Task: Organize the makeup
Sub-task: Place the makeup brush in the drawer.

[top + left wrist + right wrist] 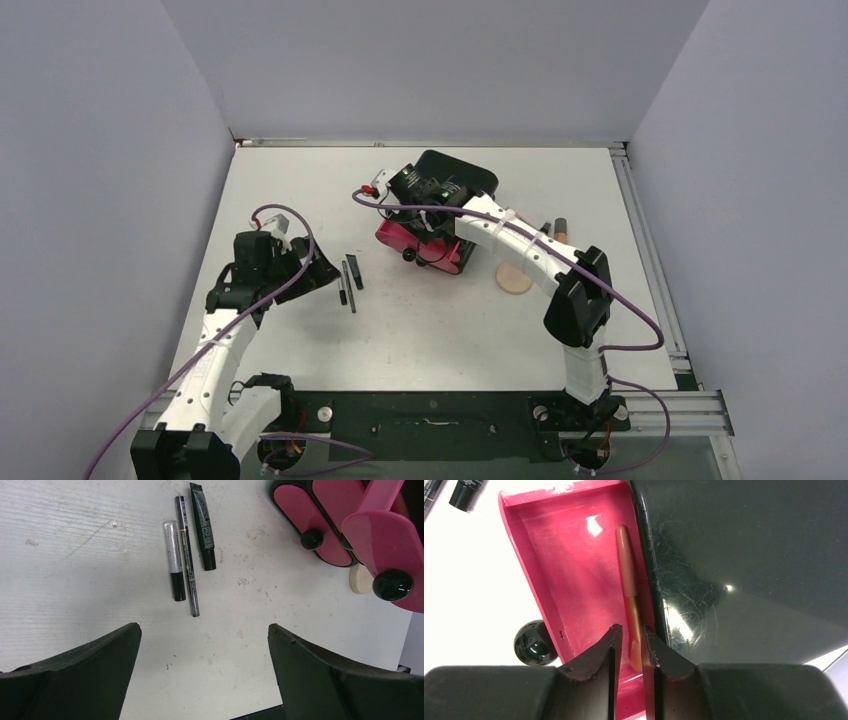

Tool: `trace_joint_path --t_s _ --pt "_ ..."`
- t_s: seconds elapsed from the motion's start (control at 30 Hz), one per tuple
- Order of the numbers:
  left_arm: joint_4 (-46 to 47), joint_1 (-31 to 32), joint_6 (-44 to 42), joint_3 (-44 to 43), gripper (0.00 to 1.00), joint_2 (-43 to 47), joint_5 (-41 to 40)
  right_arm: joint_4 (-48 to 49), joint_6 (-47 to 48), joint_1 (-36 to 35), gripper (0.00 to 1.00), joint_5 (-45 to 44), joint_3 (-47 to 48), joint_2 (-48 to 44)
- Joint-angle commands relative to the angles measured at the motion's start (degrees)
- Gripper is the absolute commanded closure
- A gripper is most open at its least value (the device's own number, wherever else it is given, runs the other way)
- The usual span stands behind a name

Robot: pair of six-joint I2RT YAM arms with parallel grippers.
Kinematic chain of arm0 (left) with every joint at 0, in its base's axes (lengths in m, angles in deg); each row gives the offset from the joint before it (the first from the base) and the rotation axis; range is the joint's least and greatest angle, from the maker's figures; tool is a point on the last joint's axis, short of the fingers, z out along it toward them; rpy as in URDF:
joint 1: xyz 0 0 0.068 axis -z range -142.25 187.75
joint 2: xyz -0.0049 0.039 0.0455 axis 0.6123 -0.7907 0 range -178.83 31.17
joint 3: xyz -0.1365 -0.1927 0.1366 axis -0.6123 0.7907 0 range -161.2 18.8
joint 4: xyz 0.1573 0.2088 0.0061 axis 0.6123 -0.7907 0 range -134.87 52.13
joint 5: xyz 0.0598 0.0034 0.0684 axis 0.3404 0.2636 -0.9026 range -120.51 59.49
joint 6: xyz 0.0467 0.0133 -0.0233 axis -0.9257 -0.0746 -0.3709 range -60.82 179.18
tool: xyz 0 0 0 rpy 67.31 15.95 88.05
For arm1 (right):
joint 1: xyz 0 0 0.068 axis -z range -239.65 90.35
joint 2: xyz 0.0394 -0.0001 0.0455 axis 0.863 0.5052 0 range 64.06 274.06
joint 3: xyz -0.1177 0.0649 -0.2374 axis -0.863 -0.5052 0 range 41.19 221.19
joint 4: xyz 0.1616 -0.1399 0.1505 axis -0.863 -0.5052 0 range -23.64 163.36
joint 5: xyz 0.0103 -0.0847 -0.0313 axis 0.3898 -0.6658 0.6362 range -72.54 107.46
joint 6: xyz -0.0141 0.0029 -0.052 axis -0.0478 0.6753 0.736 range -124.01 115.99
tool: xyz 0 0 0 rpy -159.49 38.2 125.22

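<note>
- The black cabinet (458,176) stood on the table (430,335), one pink drawer (569,570) pulled out.
- The left gripper (202,630) hung spread wide and empty.
- The right gripper (630,632) was nearly closed over the end of the orange-handled brush (628,575), which lay in that drawer; it was possibly pinching the brush.
- Thin black pencils (186,555) lay side by side near the left gripper.

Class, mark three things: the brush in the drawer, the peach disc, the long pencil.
brush (629,587): right wrist view, handle.
peach disc (515,281): top external view, uncovered face.
long pencil (187,556): left wrist view, mid-shaft.
</note>
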Motion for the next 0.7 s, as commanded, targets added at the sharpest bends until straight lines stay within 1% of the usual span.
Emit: trace_joint_path --t_s 0.0,0.17,0.33,0.6,0.63,0.67 --pt "2.6 -0.1 -0.3 0.2 0.04 0.2 1.1 0.1 0.6 -0.3 0.82 -1.8 2.3 0.4" --pt "2.7 0.0 -0.4 0.2 0.04 -0.2 1.5 0.4 0.1 -0.2 0.82 -1.1 2.6 0.3" --pt "2.9 0.4 -0.6 0.2 0.04 -1.7 2.4 2.5 -1.1 -0.3 0.82 2.7 3.2 -1.5" --pt "1.8 1.0 -0.9 -0.2 0.0 -6.1 2.2 9.6 -5.1 -0.3 0.77 5.3 1.2 -8.9" --pt "1.4 1.1 -1.0 -0.5 0.06 -6.9 1.6 11.1 -6.0 -0.3 0.76 5.1 0.4 -10.2" --pt "0.7 1.1 -1.1 -0.8 0.08 -7.5 1.0 12.8 -7.3 -0.2 0.75 4.4 -0.8 -11.5"
